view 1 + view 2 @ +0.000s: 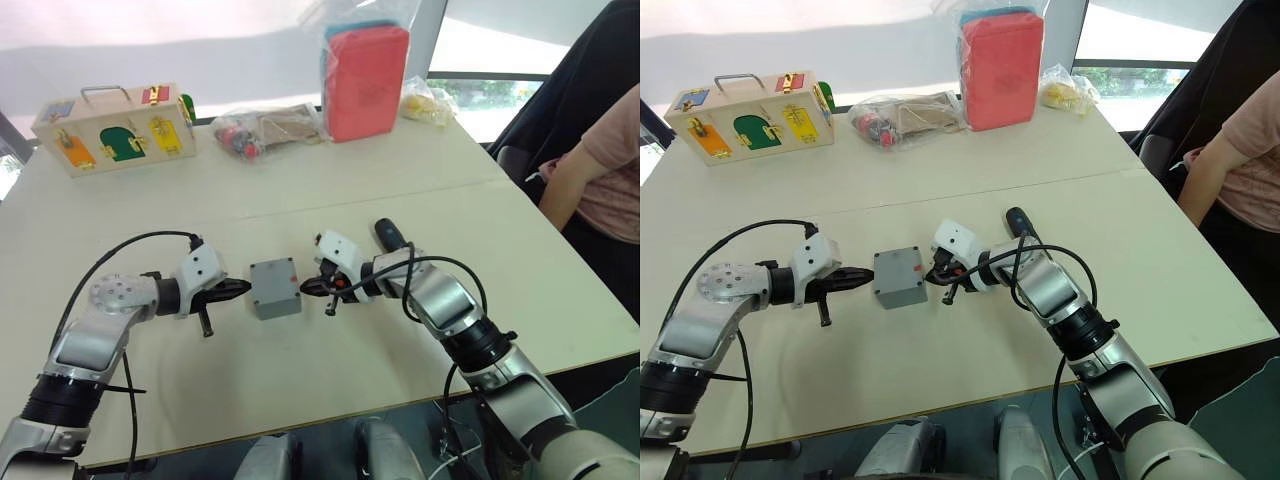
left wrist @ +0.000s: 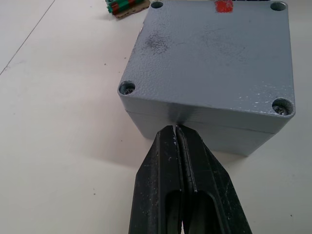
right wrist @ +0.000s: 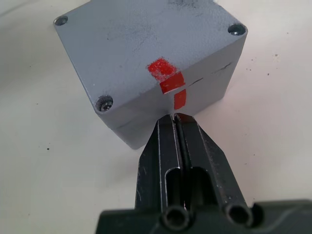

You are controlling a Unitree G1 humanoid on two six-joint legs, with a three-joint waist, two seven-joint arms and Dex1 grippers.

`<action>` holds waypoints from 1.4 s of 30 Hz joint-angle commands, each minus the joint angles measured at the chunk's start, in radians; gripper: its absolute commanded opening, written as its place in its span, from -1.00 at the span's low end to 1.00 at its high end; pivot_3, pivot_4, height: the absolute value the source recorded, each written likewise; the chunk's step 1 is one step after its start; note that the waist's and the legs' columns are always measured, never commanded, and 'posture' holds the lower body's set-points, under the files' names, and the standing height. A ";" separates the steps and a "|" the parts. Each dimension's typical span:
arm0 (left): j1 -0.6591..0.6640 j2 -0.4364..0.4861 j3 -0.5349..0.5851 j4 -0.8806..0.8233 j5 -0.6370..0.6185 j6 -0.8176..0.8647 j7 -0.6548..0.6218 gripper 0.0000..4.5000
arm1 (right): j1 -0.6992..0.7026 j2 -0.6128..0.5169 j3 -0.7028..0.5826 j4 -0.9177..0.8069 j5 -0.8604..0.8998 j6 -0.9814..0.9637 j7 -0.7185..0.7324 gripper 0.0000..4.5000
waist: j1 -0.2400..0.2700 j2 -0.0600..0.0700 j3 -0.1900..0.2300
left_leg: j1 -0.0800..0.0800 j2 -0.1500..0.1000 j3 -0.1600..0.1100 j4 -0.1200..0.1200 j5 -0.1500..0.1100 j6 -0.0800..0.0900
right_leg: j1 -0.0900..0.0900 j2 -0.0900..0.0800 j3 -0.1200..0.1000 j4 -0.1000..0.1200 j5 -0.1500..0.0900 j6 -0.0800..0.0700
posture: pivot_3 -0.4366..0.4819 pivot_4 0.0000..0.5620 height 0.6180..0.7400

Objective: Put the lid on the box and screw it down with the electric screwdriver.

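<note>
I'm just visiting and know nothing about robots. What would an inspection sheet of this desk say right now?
Surface: pale table, a seam running across it.
Job's things: lid sits on the box; screws visible in two corner holes; electric screwdriver lies behind the right arm.
Clutter: wooden latch box, red-pink case in a bag, two more small bags.
Hands: left hand shut, tips at the box's side; right hand shut, tips at the opposite side.
Cables: black cables loop along both arms.
Surroundings: seated person at the table's right.
</note>
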 commanded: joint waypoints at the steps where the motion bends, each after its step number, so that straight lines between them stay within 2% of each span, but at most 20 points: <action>1: 0.000 0.016 0.044 -0.048 -0.031 0.016 0.001 -1.00 | -0.014 0.010 -0.053 -0.003 -0.023 -0.095 -0.065 -1.00 | 0.000 0.000 0.000 | 0.000 0.000 0.000 0.000 0.000 0.000 | 0.000 0.000 0.000 0.000 0.000 0.000 | -0.05 -0.47 1.00; 9: 0.020 0.051 0.180 -0.153 -0.162 0.156 0.017 -1.00 | -0.020 0.036 -0.219 0.035 0.011 -0.206 -0.181 -1.00 | 0.001 0.000 0.000 | 0.000 0.000 0.000 0.000 0.000 0.000 | 0.000 0.000 0.000 0.000 0.000 0.000 | -0.05 -0.47 1.00; 10: 0.021 0.054 0.187 -0.162 -0.170 0.166 0.018 -1.00 | -0.021 0.042 -0.229 0.042 0.017 -0.202 -0.186 -0.78 | 0.000 0.000 0.000 | 0.000 0.000 0.000 0.000 0.000 0.000 | 0.000 0.000 0.000 0.000 0.000 0.000 | -0.05 -0.47 1.00; 11: 0.021 0.058 0.194 -0.172 -0.176 0.174 0.020 -1.00 | -0.025 0.052 -0.236 0.059 0.015 -0.195 -0.202 -0.70 | 0.000 0.000 0.000 | 0.000 0.000 0.000 0.000 0.000 0.000 | 0.000 0.000 0.000 0.000 0.000 0.000 | -0.05 -0.47 1.00; 12: 0.012 0.061 0.199 -0.180 -0.184 0.184 0.024 -1.00 | -0.035 0.067 -0.238 0.100 0.003 -0.200 -0.226 -0.53 | 0.000 0.000 0.000 | 0.000 0.000 0.000 0.000 0.000 0.000 | 0.000 0.000 0.000 0.000 0.000 0.000 | -0.05 -0.47 1.00; 15: -0.016 0.063 0.201 -0.192 -0.193 0.200 0.034 -1.00 | -0.064 0.108 -0.247 0.202 -0.010 -0.209 -0.276 0.06 | -0.002 0.000 0.000 | 0.000 0.000 0.000 0.000 0.000 -0.001 | 0.000 0.000 0.000 0.000 0.000 0.000 | -0.05 -0.47 1.00; 17: -0.037 0.062 0.198 -0.194 -0.199 0.212 0.040 -1.00 | -0.085 0.134 -0.263 0.258 0.003 -0.213 -0.290 0.38 | -0.002 0.000 0.000 | 0.000 0.000 0.000 0.000 0.000 -0.001 | 0.000 0.000 0.000 0.000 0.000 0.000 | -0.05 -0.47 1.00; 28: -0.073 0.047 0.178 -0.203 -0.203 0.233 0.069 -1.00 | -0.223 0.204 -0.291 0.572 -0.017 -0.275 -0.338 0.38 | -0.005 0.000 0.000 | 0.000 0.000 0.000 0.000 0.000 -0.001 | 0.000 0.001 0.001 0.000 0.000 0.000 | -0.05 -0.47 1.00; 42: -0.060 0.040 0.177 -0.229 -0.210 0.244 0.093 -1.00 | -0.259 0.218 -0.287 0.680 -0.031 -0.347 -0.320 0.38 | -0.015 0.000 0.000 | 0.000 0.000 0.000 0.000 0.000 -0.001 | 0.000 0.001 0.001 0.000 0.000 0.000 | -0.05 -0.47 1.00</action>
